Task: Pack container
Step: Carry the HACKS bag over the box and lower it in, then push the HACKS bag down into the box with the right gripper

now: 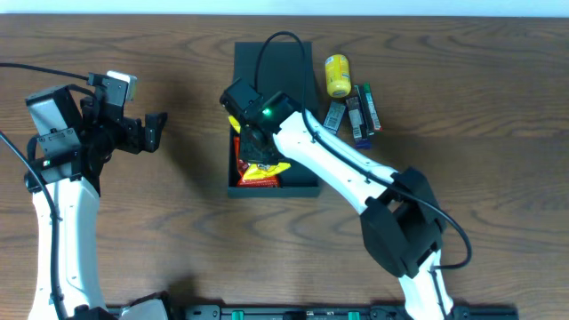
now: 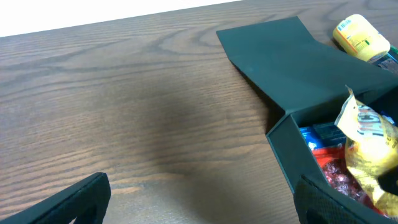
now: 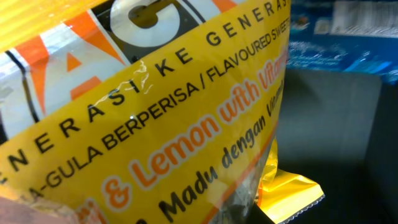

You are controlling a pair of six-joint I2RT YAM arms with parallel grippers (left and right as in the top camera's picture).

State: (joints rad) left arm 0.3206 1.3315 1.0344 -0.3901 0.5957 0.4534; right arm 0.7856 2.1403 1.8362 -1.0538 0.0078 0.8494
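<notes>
Two arms are sitting unevenly: the right gripper (image 1: 259, 156) is hanging straight over the open container (image 1: 299, 188) in the middle of the tabletop (image 1: 462, 80). It appears to be clenching a yellow sweet packet (image 2: 367, 140), whose lower edge is dipping among the other packets (image 2: 328, 155) lying inside, so the drop spot is directly below. The left gripper (image 1: 153, 130) is hovering with its fingers spread wide, well apart to the container's left, while the flap lid (image 1: 284, 69) is lying flat on the far side, leaving the right arm plainly nearer.
</notes>
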